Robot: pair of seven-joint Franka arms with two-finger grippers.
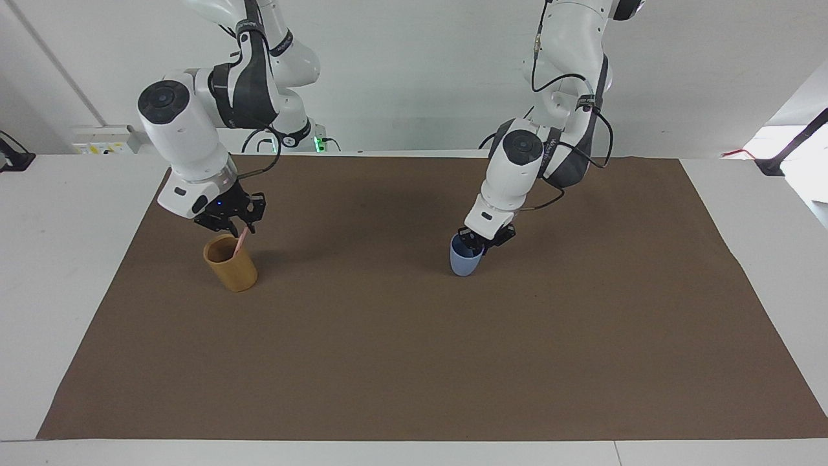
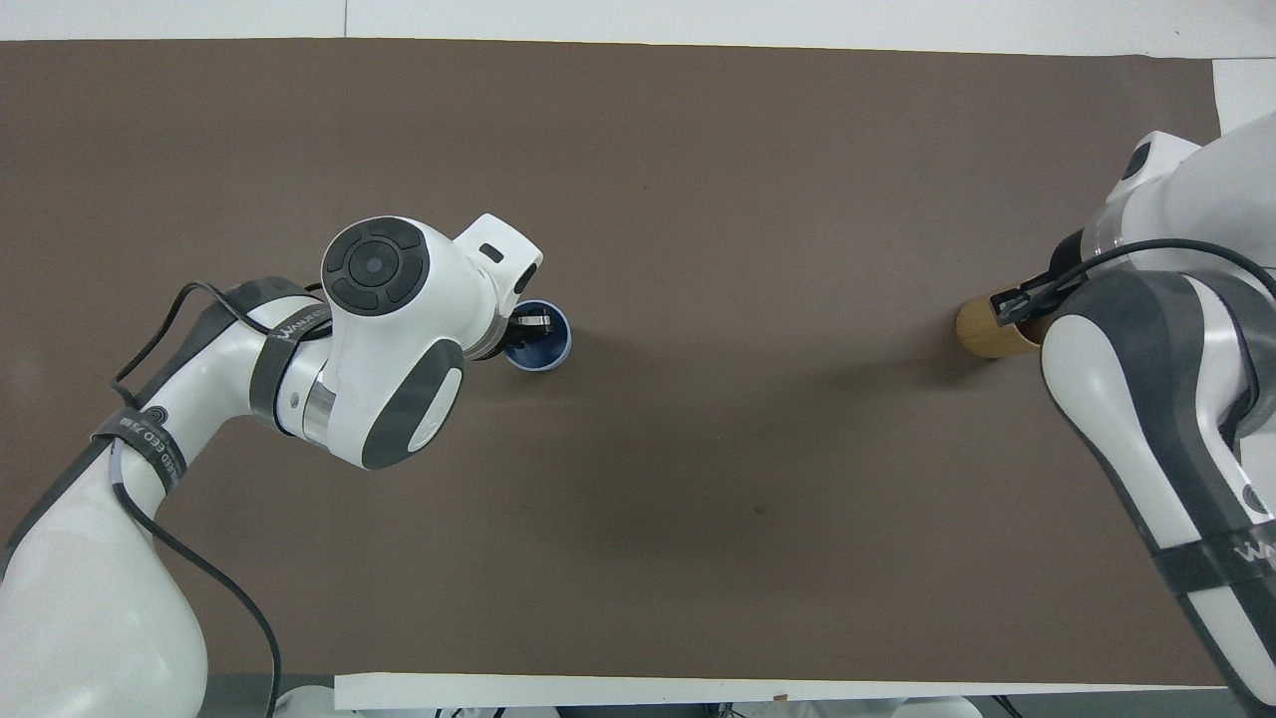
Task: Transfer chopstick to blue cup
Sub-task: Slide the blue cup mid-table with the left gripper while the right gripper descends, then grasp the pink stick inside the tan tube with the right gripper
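Note:
The pale pink chopstick [image 1: 242, 241] stands slanted in a tan wooden cup [image 1: 231, 265] toward the right arm's end of the table. My right gripper [image 1: 238, 228] is just above that cup, closing on the chopstick's top end. In the overhead view the right arm hides the stick, and only part of the tan cup [image 2: 982, 327] shows. The blue cup [image 1: 464, 257] stands upright on the mat near the middle of the table, its mouth open in the overhead view [image 2: 543, 344]. My left gripper [image 1: 480, 241] is at the blue cup's rim, on the side nearer the robots, and reaches into its mouth.
A brown mat [image 1: 414, 356] covers most of the white table [image 1: 52, 272]. Only the two cups stand on it. The right arm's forearm [image 2: 1146, 419] hangs over the mat beside the tan cup.

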